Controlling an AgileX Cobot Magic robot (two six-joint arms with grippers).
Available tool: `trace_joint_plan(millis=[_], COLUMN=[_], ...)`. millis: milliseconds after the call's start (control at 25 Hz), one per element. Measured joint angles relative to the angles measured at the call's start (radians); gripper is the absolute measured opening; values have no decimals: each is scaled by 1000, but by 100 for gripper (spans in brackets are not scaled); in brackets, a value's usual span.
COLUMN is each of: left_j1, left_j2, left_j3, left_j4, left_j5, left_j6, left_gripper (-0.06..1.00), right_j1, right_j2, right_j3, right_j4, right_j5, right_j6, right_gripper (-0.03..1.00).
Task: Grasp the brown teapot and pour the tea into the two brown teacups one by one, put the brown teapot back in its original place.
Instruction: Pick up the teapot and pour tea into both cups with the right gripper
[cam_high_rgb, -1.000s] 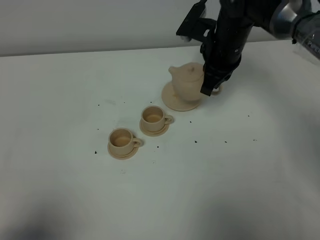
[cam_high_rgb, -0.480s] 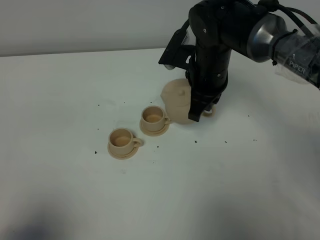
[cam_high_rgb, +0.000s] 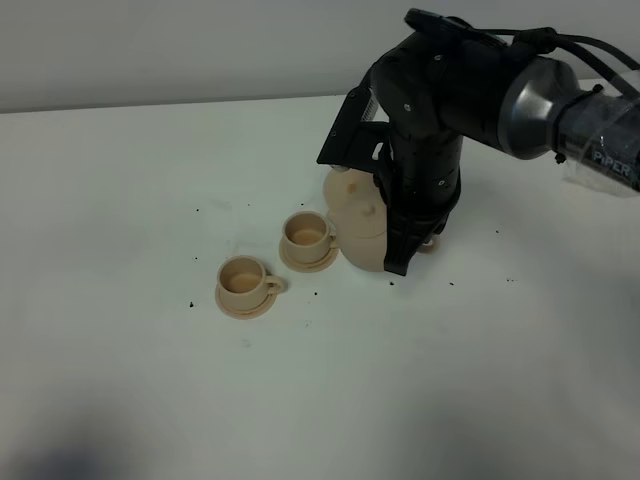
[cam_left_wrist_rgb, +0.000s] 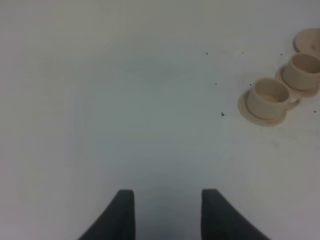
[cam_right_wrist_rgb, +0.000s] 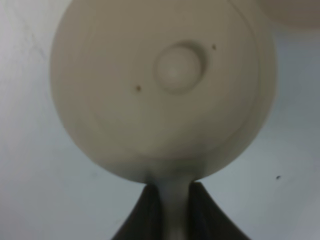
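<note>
One teapot (cam_right_wrist_rgb: 165, 90) in right pincer (cam_right_wrist_rgb: 173, 206)

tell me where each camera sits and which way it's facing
Exterior high: mounted above, looking down on table, two cups, teapot and right arm.
Left wrist: on the left arm, looking across the table toward the cups; its open left gripper shows.
Right wrist: on the right arm, straight above the teapot lid; the right gripper is shut on the handle.
Shared: high and left wrist show the cups; high and right wrist the teapot.
</note>
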Motion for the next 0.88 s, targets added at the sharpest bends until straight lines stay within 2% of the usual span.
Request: trace_joint_plan(millis=[160, 880], left_j1=[0, 0], left_j2=[0, 0], left_j3=[0, 0], left_j4=[0, 0], left_j5=[0, 0], left_j6=[0, 0], left_gripper=[37, 37], right_j1=[28, 28], right_j2=[6, 73], right_j3=[0, 0], right_j4=[-66, -203], right_j5=[-22, -69], right_j6=[27, 49], right_gripper=[13, 13])
